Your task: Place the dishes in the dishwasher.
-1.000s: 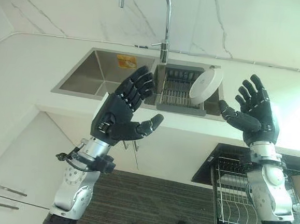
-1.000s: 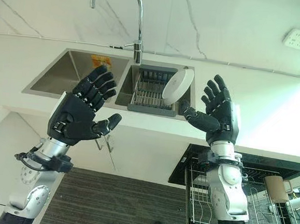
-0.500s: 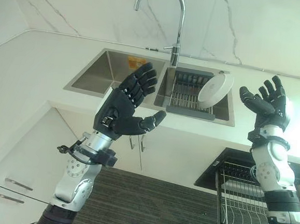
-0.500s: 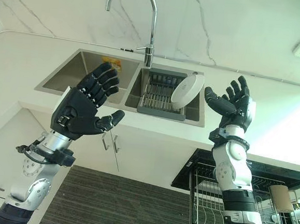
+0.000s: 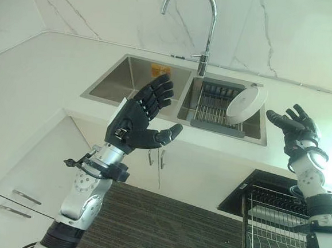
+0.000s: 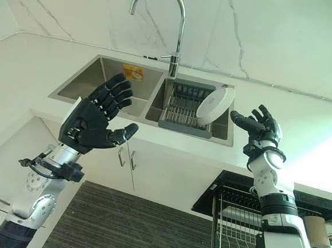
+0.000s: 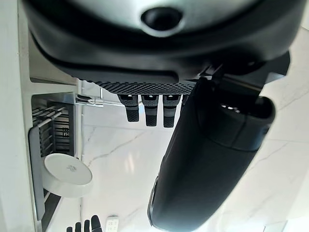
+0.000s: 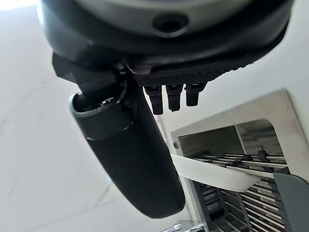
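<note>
Sink (image 5: 138,79), tilted plate (image 5: 246,103) at rim

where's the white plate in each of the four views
Left eye view: white plate leans in the drying rack in the sink's right basin, upper right of centre.
Right eye view: same plate, just right of centre, near the right hand.
Left wrist view: plate at lower left, past the left hand.
Right wrist view: plate edge-on, lower centre-right.
Shared landmark: the drying rack under the plate.
</note>
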`<state>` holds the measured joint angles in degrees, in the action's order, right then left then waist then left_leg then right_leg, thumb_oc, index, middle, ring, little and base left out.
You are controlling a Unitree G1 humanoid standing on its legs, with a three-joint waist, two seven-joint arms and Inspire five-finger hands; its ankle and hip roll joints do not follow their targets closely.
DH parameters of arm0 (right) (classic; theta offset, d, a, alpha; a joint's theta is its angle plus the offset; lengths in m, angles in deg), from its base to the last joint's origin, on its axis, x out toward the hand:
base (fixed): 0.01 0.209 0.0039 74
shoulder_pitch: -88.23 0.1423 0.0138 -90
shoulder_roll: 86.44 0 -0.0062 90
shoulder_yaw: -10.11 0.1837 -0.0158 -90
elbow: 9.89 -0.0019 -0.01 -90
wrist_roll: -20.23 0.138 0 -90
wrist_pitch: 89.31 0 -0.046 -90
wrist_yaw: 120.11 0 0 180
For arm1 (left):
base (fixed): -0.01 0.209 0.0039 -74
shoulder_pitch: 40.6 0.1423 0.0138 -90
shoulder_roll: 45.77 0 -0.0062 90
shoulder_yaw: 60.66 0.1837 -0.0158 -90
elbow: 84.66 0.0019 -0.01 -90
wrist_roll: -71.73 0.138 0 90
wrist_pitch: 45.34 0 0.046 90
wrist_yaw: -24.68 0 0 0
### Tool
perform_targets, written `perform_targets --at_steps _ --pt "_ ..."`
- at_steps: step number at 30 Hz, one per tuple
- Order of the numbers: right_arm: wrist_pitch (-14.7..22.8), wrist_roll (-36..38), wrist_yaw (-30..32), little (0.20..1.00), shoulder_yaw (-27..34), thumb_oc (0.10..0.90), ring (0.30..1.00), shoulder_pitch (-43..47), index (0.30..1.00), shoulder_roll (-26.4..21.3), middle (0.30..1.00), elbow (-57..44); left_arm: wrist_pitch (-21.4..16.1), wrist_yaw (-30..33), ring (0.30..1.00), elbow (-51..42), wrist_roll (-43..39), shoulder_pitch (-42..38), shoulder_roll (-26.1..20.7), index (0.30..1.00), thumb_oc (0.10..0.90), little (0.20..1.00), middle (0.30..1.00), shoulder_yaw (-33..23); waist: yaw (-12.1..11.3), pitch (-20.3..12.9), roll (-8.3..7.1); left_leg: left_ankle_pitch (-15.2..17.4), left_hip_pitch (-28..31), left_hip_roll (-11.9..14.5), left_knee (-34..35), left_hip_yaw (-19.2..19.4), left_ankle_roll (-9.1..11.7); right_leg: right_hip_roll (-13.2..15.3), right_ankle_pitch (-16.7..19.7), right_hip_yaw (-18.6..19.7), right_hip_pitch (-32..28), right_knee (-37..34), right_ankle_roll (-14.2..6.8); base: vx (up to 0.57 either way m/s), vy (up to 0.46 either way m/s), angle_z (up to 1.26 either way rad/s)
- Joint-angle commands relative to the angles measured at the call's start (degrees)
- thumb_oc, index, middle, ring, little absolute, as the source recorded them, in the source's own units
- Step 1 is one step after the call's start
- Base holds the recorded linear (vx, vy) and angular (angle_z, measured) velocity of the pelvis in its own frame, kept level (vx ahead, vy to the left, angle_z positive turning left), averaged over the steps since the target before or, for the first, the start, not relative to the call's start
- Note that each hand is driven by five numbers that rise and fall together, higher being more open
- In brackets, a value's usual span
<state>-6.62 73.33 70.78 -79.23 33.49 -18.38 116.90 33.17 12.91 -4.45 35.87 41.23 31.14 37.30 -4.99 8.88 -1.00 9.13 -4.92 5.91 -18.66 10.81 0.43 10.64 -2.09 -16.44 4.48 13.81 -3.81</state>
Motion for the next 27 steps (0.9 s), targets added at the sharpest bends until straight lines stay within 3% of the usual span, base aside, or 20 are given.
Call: perform_targets --at_steps 1,8,27 --pt "2.9 3.6 -4.5 0.9 -1.0 0.8 0.9 9.5 0.9 -5.2 0.9 0.3 -4.8 -0.3 0.9 -3.8 -3.6 -6.0 -3.0 0.9 0.8 0.9 0.9 1.8 -1.3 -5.3 -1.54 4.7 2.8 2.0 1.5 -3.6 3.5 2.4 -8.4 -1.3 -3.2 3.4 -2.6 0.0 0.0 0.0" --pt "1.4 5.3 -7.7 0.9 -2.8 0.8 0.9 12.9 0.9 -6.9 0.9 4.8 -4.7 -0.6 0.9 -3.4 -4.2 -6.0 -3.9 0.9 0.8 0.9 0.9 2.1 -1.8 -5.7 -1.56 4.4 2.7 2.1 1.5 -3.8 3.8 2.3 -8.6 -1.7 -3.5 3.4 -2.4 0.01 -0.006 0.05" --pt "-0.7 8.6 -8.2 0.9 -4.6 0.8 0.9 16.5 0.9 -6.9 0.9 9.2 -4.8 -0.5 0.9 -2.9 -5.1 -5.9 -5.4 0.9 0.8 0.9 0.9 3.0 -2.5 -5.7 -1.28 4.0 2.8 1.8 1.5 -4.2 3.9 2.2 -8.9 -2.3 -4.4 3.4 -2.2 0.0 0.0 0.01"
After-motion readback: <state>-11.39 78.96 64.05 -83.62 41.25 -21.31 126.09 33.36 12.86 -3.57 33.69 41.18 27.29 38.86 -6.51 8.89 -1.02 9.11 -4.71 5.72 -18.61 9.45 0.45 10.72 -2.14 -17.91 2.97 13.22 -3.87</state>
